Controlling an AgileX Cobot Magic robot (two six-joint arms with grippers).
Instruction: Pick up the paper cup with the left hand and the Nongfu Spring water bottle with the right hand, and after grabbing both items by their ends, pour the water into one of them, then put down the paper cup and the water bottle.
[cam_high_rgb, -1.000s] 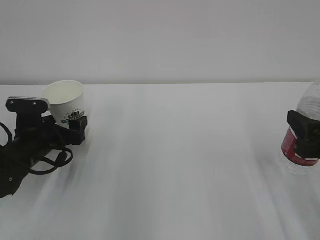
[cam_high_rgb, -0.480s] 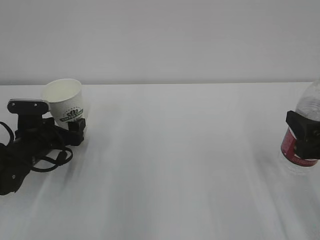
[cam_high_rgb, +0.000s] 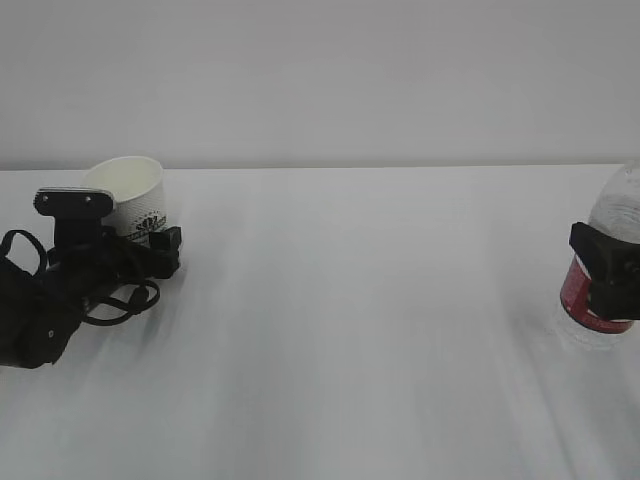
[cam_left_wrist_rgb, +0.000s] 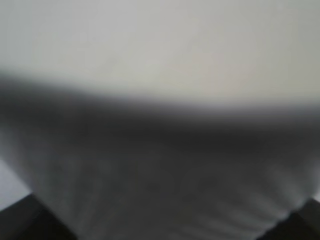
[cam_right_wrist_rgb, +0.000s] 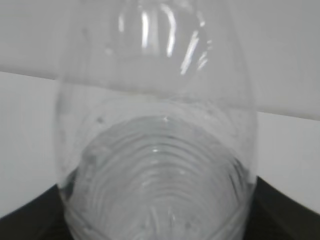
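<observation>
On the white counter (cam_high_rgb: 340, 320), the left tool (cam_high_rgb: 150, 250) has its jaws spread wide around the paper cup (cam_high_rgb: 130, 195), which stands upright between them. Far to its right, the right tool (cam_high_rgb: 605, 275) is clamped around the red-labelled Nongfu Spring water bottle (cam_high_rgb: 612, 240), upright between its jaws.

Left hand (cam_high_rgb: 150, 252): matte black body, grey-edged black rectangular plate with small light screws on top, black cables looping at its 5 o'clock side. Right hand (cam_high_rgb: 608, 272): blocky black housing, cropped at frame's 3 o'clock edge
</observation>
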